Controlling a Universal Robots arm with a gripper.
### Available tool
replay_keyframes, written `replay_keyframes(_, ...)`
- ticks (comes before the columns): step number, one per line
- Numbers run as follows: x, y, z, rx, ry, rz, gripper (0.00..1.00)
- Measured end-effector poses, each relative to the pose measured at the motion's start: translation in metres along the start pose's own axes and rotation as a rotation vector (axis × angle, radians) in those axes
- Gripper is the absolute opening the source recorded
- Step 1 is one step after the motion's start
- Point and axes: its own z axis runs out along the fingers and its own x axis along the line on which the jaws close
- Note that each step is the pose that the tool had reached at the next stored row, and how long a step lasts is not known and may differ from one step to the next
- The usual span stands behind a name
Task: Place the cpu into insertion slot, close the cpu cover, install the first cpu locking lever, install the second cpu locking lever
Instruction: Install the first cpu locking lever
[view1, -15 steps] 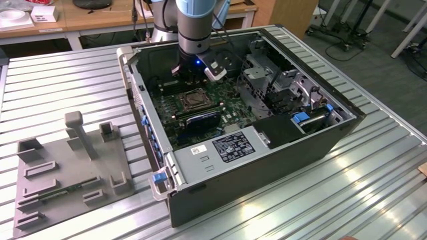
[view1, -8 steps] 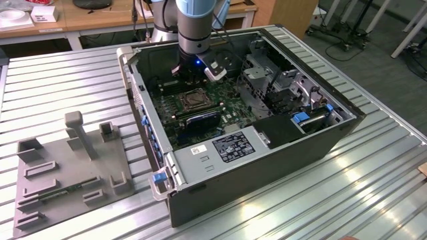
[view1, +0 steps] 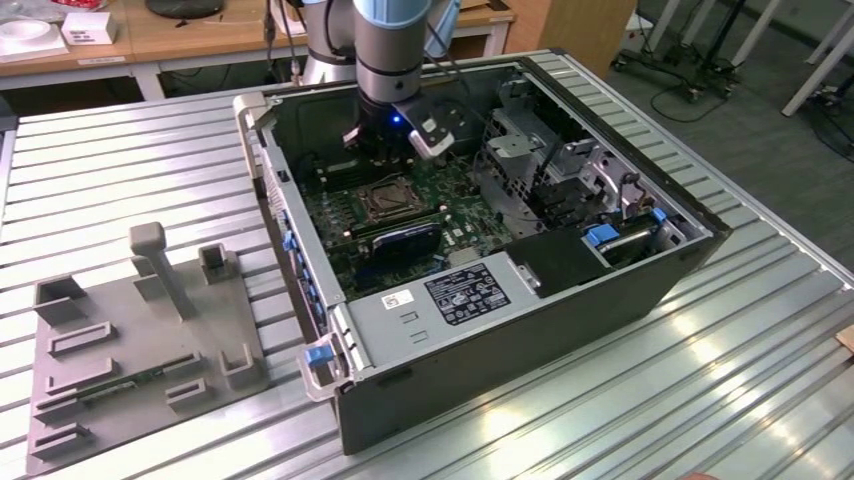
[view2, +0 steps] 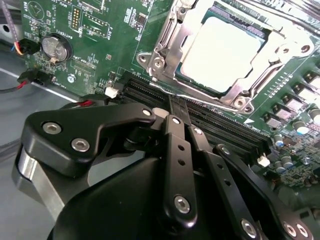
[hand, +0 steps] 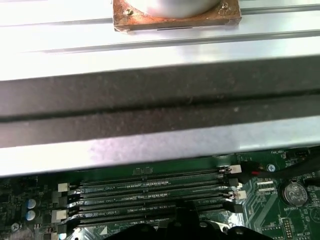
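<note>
— Fingers (view2: 178, 114) of my gripper (view2: 177, 102) pinched shut, nothing between; tips at the memory slots (view2: 215, 127).
— Where's the cpu (view2: 222, 50)?
— Just past those memory slots, I see it seated in the insertion slot (view2: 210, 89), cpu cover (view2: 167, 47) down around it.

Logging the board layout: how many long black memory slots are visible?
4 long black memory slots, side by side on the green motherboard in the first wrist view; the gripper partly hides the nearest.
</note>
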Motion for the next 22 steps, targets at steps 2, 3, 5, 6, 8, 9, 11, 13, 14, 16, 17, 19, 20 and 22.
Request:
replay_keyframes(2, 0.0000, 0.0002, -0.0010, -0.0010, 0.0001, 0.000, 0.11)
replay_keyframes(3, 0.0000, 0.0002, -0.0010, -0.0010, 0.0001, 0.000, 0.11)
replay_keyframes(5, -0.0001, 0.0002, -0.0009, -0.0011, 0.0001, 0.000, 0.11)
replay_keyframes(6, -0.0001, 0.0002, -0.0010, -0.0011, 0.0001, 0.000, 0.11)
replay_keyframes(8, -0.0001, 0.0002, -0.0006, -0.0013, -0.0008, 0.000, 0.11)
replay_keyframes(9, 0.0000, 0.0000, 0.0000, -0.0015, -0.0019, 0.000, 0.11)
replay_keyframes(11, 0.0001, -0.0003, 0.0013, -0.0016, -0.0042, -0.001, 0.11)
replay_keyframes(13, 0.0002, -0.0006, 0.0026, -0.0018, -0.0058, -0.001, 0.11)
replay_keyframes(14, 0.0003, -0.0008, 0.0031, -0.0018, -0.0061, -0.001, 0.11)
replay_keyframes(16, 0.0004, -0.0010, 0.0039, -0.0018, -0.0065, -0.001, 0.11)
replay_keyframes(17, 0.0004, -0.0010, 0.0042, -0.0016, -0.0066, -0.001, 0.11)
replay_keyframes(19, 0.0004, -0.0011, 0.0045, 0.0003, -0.0069, -0.002, 0.11)
replay_keyframes(20, 0.0004, -0.0012, 0.0047, 0.0009, -0.0071, -0.001, 0.11)
replay_keyframes(22, 0.0005, -0.0012, 0.0049, 0.0023, -0.0102, 0.012, 0.11)
